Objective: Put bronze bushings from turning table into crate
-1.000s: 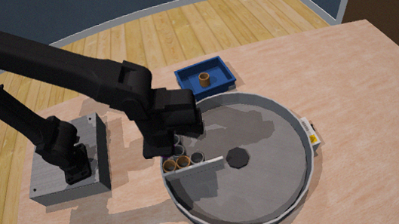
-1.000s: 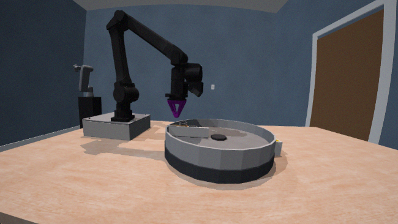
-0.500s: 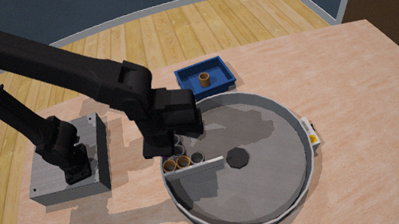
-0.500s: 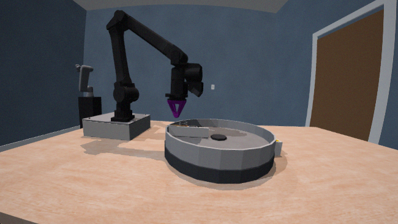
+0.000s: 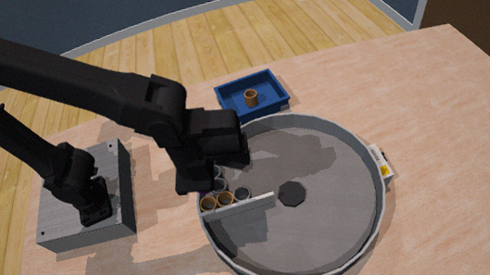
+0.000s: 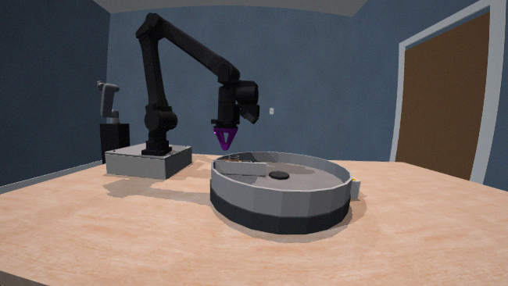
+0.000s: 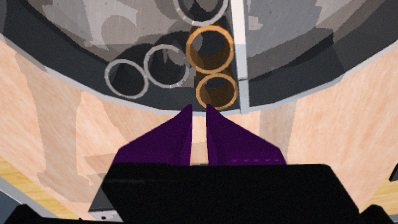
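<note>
My gripper (image 6: 225, 148) (image 7: 199, 111) is shut, with a narrow empty gap between its purple fingertips. It hangs above the left rim of the grey turning table (image 5: 338, 239) (image 6: 281, 203). In the wrist view one bronze bushing (image 5: 209, 209) (image 7: 235, 91) stands by the rim, just ahead and right of the fingertips. A second bronze bushing (image 5: 226, 205) (image 7: 232, 50) stands inward of it. A steel bushing (image 5: 243, 199) (image 7: 202, 23) is further inward. Two more steel bushings stand to the left in the wrist view. Another bronze bushing (image 5: 251, 101) stands upright in the blue crate (image 5: 260, 111).
A pale straight divider (image 5: 240, 206) (image 6: 242, 169) (image 7: 240, 55) runs from the rim inward, close beside the bronze bushings. A dark hub (image 5: 292, 193) (image 6: 279, 175) is at the turning table's middle. The crate is behind the turning table. A small labelled box (image 5: 380, 164) is at its right side.
</note>
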